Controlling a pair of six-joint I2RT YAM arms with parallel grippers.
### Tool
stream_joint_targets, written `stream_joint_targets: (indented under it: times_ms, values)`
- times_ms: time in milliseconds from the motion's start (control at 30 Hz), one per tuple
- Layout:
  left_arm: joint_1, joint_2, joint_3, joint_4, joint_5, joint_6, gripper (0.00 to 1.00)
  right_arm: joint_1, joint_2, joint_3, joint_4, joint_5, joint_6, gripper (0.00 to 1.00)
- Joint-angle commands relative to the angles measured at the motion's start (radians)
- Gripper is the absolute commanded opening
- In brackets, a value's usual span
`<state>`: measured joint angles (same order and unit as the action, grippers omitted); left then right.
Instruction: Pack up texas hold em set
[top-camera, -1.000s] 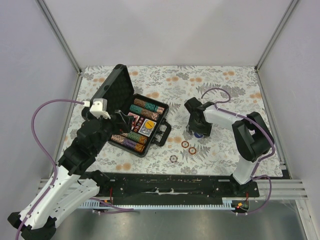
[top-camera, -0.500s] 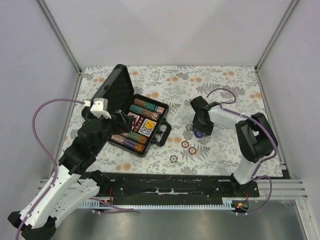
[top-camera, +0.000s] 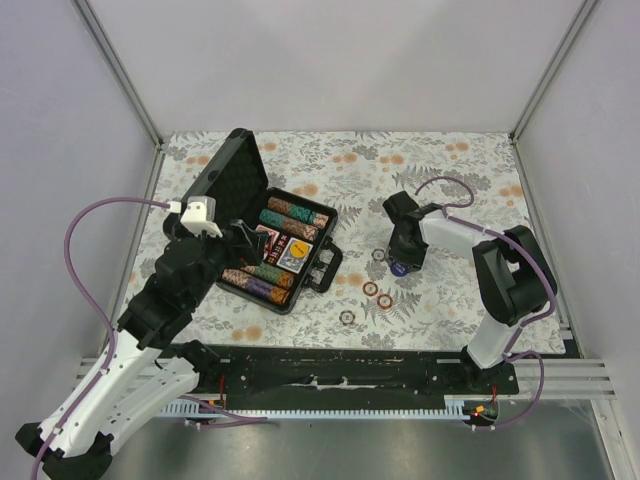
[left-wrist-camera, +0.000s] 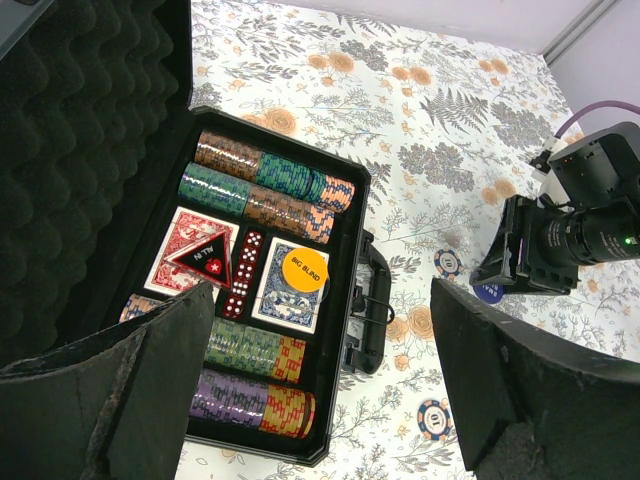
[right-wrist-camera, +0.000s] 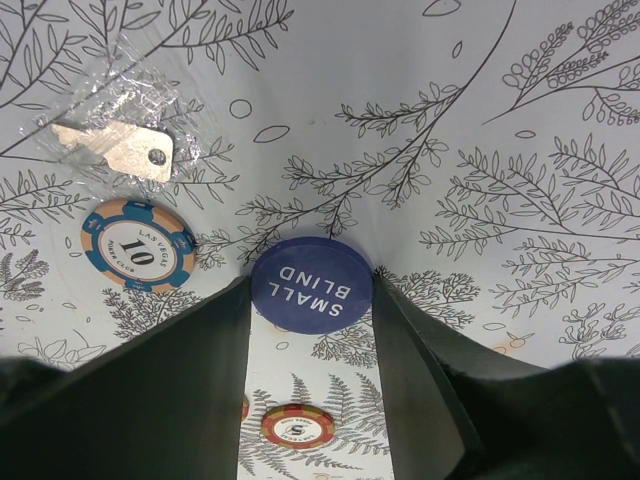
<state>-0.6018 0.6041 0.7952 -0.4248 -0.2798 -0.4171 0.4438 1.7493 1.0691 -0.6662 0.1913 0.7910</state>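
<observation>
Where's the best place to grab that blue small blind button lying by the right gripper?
Pinch the small blind button across its rim, at two opposite edge points, coming straight down from above. It is a thin round disc lying flat on the table, so only its edge can be squeezed.

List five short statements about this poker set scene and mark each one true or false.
The black hard briefcase is open. True.
The orange round BIG BLIND button lies loose beside the briefcase. False: the button rests on the blue card deck inside it.
The blue round SMALL BLIND button lies between the right hand's fingers. True.
The left hand holds a chip. False: it is open and empty.
The small red dice lie outside the briefcase. False: they sit inside, between the red card deck and the blue one.
</observation>
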Motion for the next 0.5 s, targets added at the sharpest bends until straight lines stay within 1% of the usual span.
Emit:
stream_joint_targets:
  times_ms: [0,133,233,367,467]
  values:
    - [-0.001,-0.007,0.007,0.008,-0.009,0.041,0.94,0.006,-0.025,0.038,0.014,-0.049,-0.001,0.51]
    - [-0.001,-0.013,0.007,0.006,-0.013,0.043,0.95,0.048,-0.054,0.126,-0.004,-0.064,-0.003,0.51]
    - [-0.001,-0.015,0.007,0.006,-0.018,0.041,0.94,0.11,-0.04,0.221,-0.016,-0.067,-0.001,0.51]
    - [-0.003,-0.029,0.007,-0.003,-0.036,0.04,0.94,0.199,0.024,0.371,-0.015,-0.072,0.001,0.51]
    - [-0.001,-0.046,0.007,-0.017,-0.062,0.037,0.94,0.262,0.1,0.489,0.007,-0.073,-0.004,0.52]
